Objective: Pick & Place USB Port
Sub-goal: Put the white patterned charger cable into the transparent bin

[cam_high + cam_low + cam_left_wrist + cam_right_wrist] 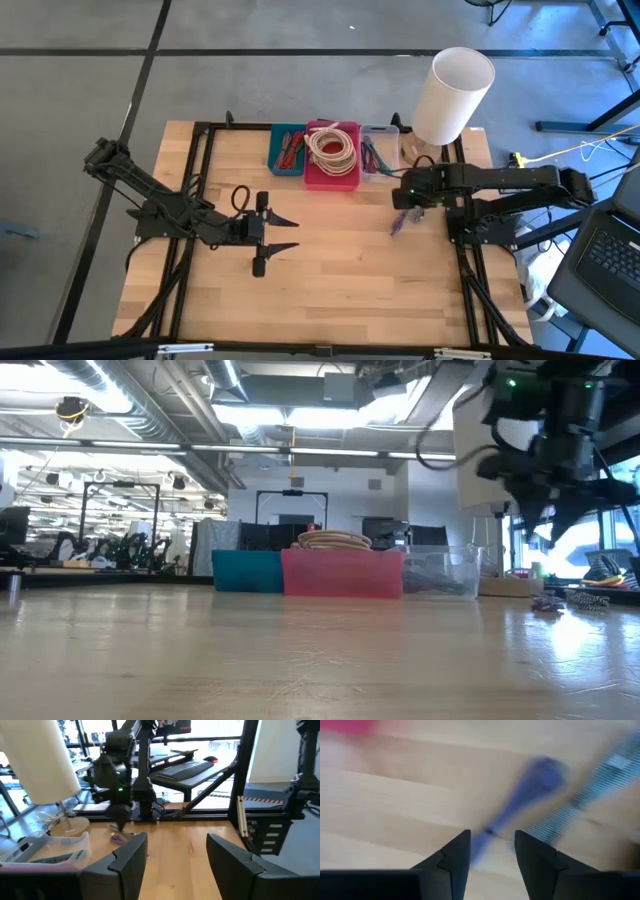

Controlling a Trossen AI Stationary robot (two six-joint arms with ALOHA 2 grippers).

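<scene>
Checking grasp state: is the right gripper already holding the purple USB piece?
No. The purple USB piece lies on the table beyond the open right gripper.

No text, label, brand, number or sign can be read in any of the 4 views. The white cylinder (452,95) behind the right gripper (403,200) is plain, and the blue bin (287,150), pink bin (331,170) and clear bin (378,152) beyond both grippers carry no marking that can be made out. The purple USB piece (530,795) just ahead of the right gripper's fingers shows no lettering.
</scene>
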